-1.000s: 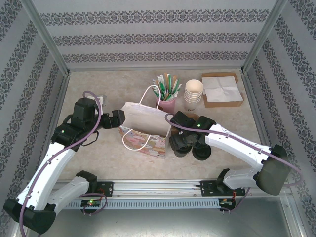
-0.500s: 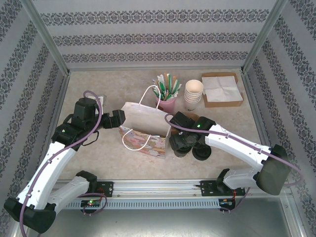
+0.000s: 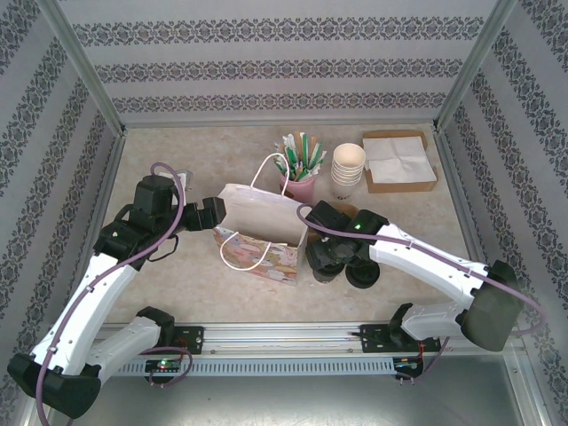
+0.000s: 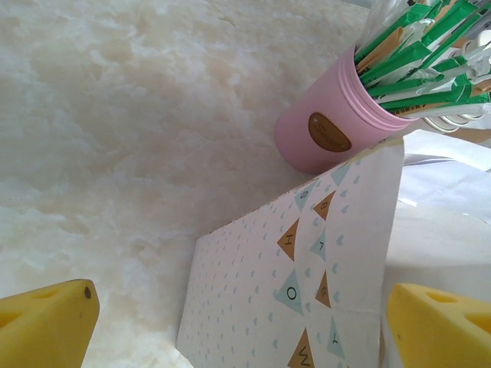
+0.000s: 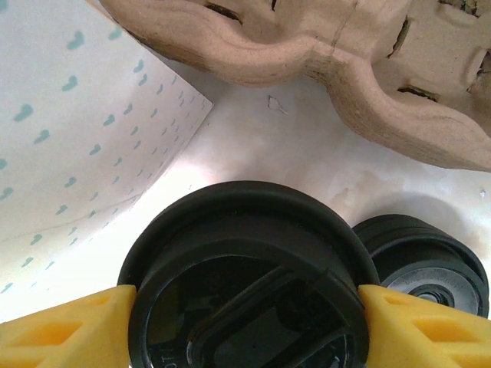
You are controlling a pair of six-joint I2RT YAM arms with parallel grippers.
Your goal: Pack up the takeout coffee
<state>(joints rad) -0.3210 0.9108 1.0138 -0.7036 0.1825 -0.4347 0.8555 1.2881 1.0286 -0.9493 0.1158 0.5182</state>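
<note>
- Coffee cup (image 5: 245, 230), black lid on, stands on the table (image 4: 115, 115) just beside the right end of the paper bag (image 3: 262, 226). Not in the bag yet.
- Right gripper (image 5: 242, 303) straddles the cup at lid height, one yellow finger (image 5: 69, 326) on each side. The fingers meet the lid's outline, but I can't tell if they actually clamp.
- Grabbing near the lid probably leaves the cup body free to drop straight into the bag.
- Left gripper (image 4: 242, 322) is spread wide and holds nothing. It sits at the bag's left end with the patterned end wall between its fingers, likely there to steady the bag or keep its mouth open.
- Stack of loose lids (image 5: 430, 261) is right next to the cup, so the far finger has little room.
- Cardboard tray (image 5: 307, 46) lies just behind, and the pink pot of stirrers (image 4: 330, 130) stands at the bag's far corner. Lift straight up before traversing.
</note>
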